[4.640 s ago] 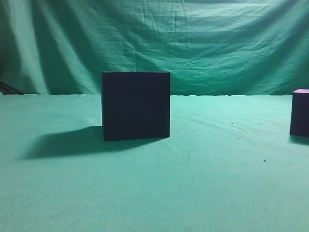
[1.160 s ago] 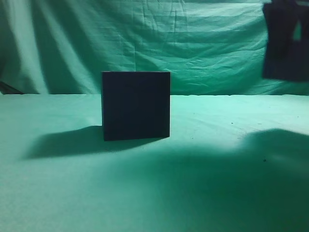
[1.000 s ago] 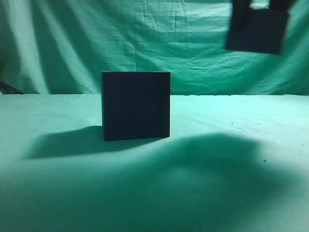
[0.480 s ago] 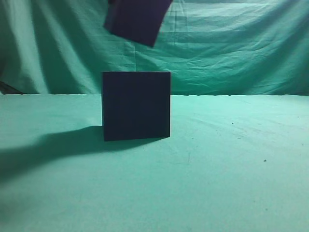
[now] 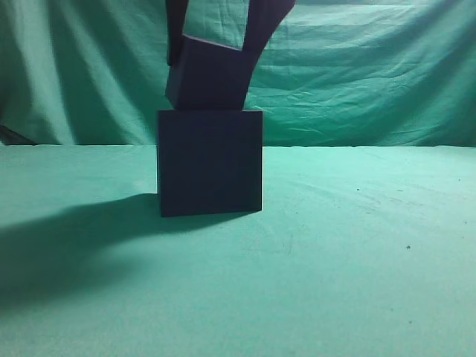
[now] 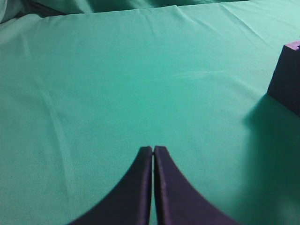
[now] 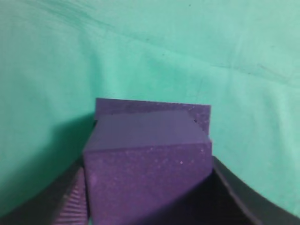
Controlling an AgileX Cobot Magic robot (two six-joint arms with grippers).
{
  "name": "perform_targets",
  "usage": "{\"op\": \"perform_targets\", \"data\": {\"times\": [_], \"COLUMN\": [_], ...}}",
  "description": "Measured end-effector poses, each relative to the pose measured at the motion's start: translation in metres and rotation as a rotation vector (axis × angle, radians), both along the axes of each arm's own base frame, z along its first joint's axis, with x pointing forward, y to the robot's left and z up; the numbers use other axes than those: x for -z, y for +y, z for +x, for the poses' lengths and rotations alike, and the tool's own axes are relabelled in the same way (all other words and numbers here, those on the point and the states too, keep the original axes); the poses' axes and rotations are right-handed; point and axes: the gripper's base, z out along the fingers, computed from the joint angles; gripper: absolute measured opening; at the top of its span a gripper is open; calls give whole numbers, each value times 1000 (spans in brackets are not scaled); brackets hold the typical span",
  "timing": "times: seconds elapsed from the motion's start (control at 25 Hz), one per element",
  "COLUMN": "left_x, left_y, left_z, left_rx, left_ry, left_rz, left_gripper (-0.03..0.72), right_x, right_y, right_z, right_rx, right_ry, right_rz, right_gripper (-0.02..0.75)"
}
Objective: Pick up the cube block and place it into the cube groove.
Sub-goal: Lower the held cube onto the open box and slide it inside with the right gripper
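The cube groove (image 5: 210, 163) is a large near-black box standing on the green cloth, left of centre in the exterior view. My right gripper (image 5: 216, 52) is shut on the cube block (image 5: 208, 78), a small dark purple cube, and holds it tilted right over the box's top, with its lower edge at the rim. In the right wrist view the cube block (image 7: 147, 173) fills the space between the fingers (image 7: 150, 206), and the cube groove's purplish rim (image 7: 140, 105) shows just beyond it. My left gripper (image 6: 153, 149) is shut and empty over bare cloth. The box's corner (image 6: 286, 79) shows at that view's right edge.
A green cloth (image 5: 342, 245) covers the table and a green curtain (image 5: 357, 74) hangs behind. The arm's shadow (image 5: 67, 245) lies on the cloth left of the box.
My right gripper has carried the cube block from the cloth on the right across to the left, then lowered it onto the top of the box. The box has not moved.
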Motion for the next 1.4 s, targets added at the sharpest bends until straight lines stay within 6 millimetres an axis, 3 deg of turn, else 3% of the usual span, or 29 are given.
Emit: {"op": "perform_targets", "data": {"times": [0.88, 1.12, 1.16, 1.24, 1.4], "left_x": [0, 0, 0, 0, 0], "left_y": [0, 0, 0, 0, 0], "left_z": [0, 0, 0, 0, 0], "left_rx": [0, 0, 0, 0, 0], "left_ry": [0, 0, 0, 0, 0], "left_rz": [0, 0, 0, 0, 0], "left_gripper": [0, 0, 0, 0, 0], "right_x": [10, 21, 21, 19, -8], "right_y": [-9, -7, -7, -7, -5], "right_z": [-4, -2, -2, -2, 4], "right_rx": [-86, -94, -94, -94, -104], "right_ry": [71, 97, 99, 102, 62], "right_rz": [-164, -191, -193, -197, -210], "right_gripper": [426, 426, 477, 533, 524]}}
